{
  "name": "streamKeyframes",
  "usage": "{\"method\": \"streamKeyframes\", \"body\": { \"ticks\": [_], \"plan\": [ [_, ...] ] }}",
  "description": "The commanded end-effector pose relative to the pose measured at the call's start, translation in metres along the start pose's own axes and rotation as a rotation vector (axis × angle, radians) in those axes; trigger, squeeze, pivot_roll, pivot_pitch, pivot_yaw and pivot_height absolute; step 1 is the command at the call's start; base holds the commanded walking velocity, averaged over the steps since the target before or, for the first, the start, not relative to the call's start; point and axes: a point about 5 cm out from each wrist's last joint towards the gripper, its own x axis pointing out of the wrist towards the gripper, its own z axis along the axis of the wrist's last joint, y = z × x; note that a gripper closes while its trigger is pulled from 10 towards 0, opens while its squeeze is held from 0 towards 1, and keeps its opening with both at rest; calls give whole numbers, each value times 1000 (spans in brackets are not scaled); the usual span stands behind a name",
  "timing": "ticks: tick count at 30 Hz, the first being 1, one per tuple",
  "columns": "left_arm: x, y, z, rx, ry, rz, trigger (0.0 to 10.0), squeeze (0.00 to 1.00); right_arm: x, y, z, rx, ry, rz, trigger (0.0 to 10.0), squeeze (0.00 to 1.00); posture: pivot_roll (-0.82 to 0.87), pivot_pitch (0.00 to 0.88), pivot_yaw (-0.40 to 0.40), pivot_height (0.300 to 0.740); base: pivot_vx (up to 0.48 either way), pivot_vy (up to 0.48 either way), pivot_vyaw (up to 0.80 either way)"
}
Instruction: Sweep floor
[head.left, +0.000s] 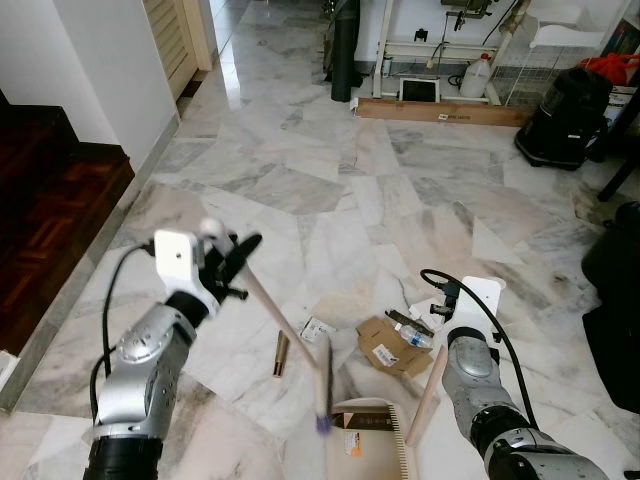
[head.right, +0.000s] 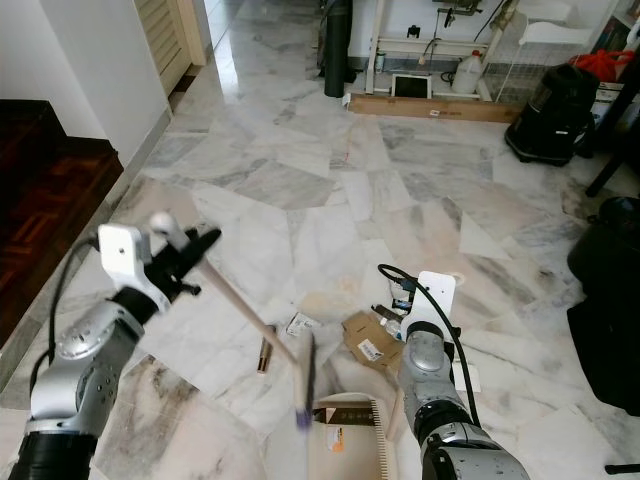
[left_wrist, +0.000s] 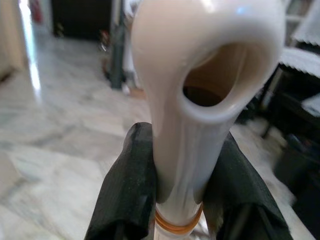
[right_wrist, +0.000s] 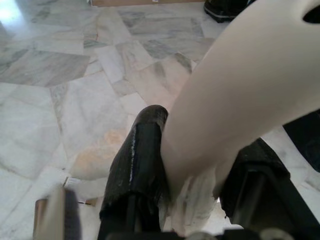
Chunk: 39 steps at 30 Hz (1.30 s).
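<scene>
While each end effector clamps one handle, left broom, right dustpan, several scraps lie between.

floor: open ahead | blocked low: cardboard scraps, dustpan | right: black bin

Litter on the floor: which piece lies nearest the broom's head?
The small white wrapper, just beside the broom head; the brown tube and cardboard piece lie farther off.
</scene>
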Motion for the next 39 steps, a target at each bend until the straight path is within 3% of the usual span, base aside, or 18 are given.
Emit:
{"method": "streamKeyframes", "body": {
  "ticks": [1, 7, 14, 22, 29, 39],
  "plan": [
    [3, 0, 18, 54, -94, 31, 10000, 0, 1, -2, 4, 40, -28, -13, 10000, 0, 39, 71, -25, 740, 0, 0, 0],
    [2, 8, 22, 143, -143, 149, 10000, 0, 2, -2, 20, 119, -126, 1, 10000, 0, 30, 51, -28, 740, 0, 0, 0],
    [-2, 4, 16, 202, -140, 164, 10000, 0, 0, 3, 28, 148, -176, 22, 10000, 0, 27, 26, -37, 740, 0, 0, 0],
    [-5, 5, 11, 234, -136, 186, 10000, 0, -1, 1, 42, 152, -260, 19, 10000, 0, 25, 11, -41, 740, 0, 0, 0],
    [-12, 11, -8, 268, -78, 214, 10000, 0, -1, -9, 60, 178, -359, 8, 10000, 0, 17, 0, -32, 740, 0, 0, 0],
    [-11, 21, -17, 275, -51, 255, 10000, 0, 3, -9, 70, 203, -376, 7, 10000, 0, 25, 0, -30, 740, 0, 0, 0]
  ]
}}
